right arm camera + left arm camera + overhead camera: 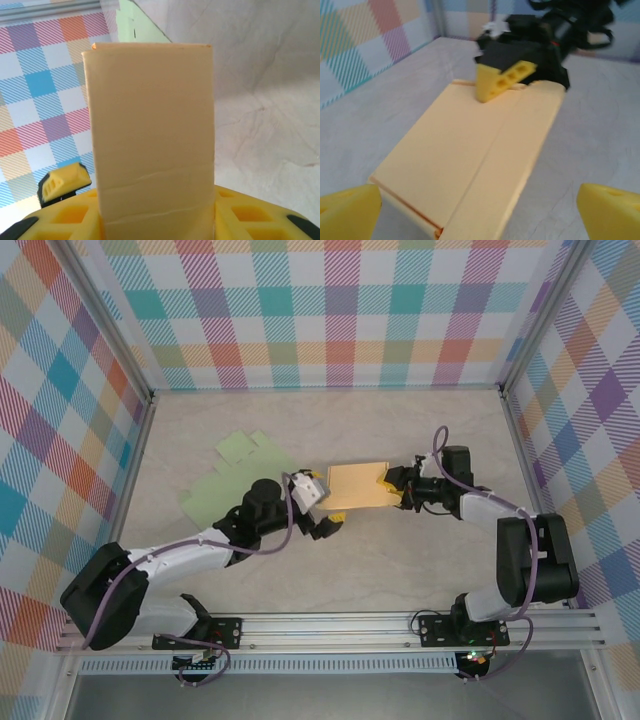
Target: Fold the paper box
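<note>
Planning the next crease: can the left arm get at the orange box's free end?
Probably yes. The left gripper sits just off that end of the orange box, jaws wide open, nothing between them. The right gripper clamps the opposite end, clear of that approach.

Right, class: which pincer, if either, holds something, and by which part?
The right pincer grips the orange paper box by its right end. The left pincer stands open at the box's other end, holding nothing.
</note>
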Tool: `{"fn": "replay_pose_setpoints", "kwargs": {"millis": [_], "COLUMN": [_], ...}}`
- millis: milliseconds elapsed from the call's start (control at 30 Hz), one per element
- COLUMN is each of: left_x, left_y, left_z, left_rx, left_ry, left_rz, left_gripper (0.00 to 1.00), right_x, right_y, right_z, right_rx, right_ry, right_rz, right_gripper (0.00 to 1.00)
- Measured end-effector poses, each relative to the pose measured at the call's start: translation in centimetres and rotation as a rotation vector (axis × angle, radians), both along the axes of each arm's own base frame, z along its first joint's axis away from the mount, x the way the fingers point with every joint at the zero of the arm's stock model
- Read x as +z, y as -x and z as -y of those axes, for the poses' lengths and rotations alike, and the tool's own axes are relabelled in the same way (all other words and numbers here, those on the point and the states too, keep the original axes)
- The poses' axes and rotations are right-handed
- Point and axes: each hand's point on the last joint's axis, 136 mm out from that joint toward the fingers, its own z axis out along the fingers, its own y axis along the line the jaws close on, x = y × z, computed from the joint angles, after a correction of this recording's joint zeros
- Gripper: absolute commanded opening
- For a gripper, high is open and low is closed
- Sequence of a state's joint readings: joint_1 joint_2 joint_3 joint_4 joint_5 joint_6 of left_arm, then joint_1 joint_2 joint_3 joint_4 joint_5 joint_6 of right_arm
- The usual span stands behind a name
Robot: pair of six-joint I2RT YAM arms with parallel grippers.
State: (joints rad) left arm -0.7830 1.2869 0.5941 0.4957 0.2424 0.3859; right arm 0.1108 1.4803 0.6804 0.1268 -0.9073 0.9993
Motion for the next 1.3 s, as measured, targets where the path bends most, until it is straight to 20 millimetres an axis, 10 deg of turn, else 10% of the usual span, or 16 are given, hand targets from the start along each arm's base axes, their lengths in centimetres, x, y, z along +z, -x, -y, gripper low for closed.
{"fn": "replay_pose_setpoints", "kwargs": {"millis": [600, 1133, 1300], "left_x": [-5.0, -5.0, -5.4], "left_y": [-2.9, -3.0, -2.6], "left_z": [-1.6, -1.3, -1.1], "left_rx": [0.069, 0.051, 0.027], "left_ry": [-0.531, -0.587, -0.592], "left_rz": [0.371, 0.451, 0.436], "left_gripper": [0.98, 0.71, 0.41], "right_x": [1.9, 1.8, 1.1], "right_y": [2.8, 3.1, 3.1], "right_z": [-0.1, -0.3, -0.4], "right_rx": [0.032, 0.053, 0.062], "right_ry": [-0.028, -0.049, -0.058], "right_rz": [-0.065, -0.083, -0.115], "right_gripper": [0.45, 0.46, 0.48]}}
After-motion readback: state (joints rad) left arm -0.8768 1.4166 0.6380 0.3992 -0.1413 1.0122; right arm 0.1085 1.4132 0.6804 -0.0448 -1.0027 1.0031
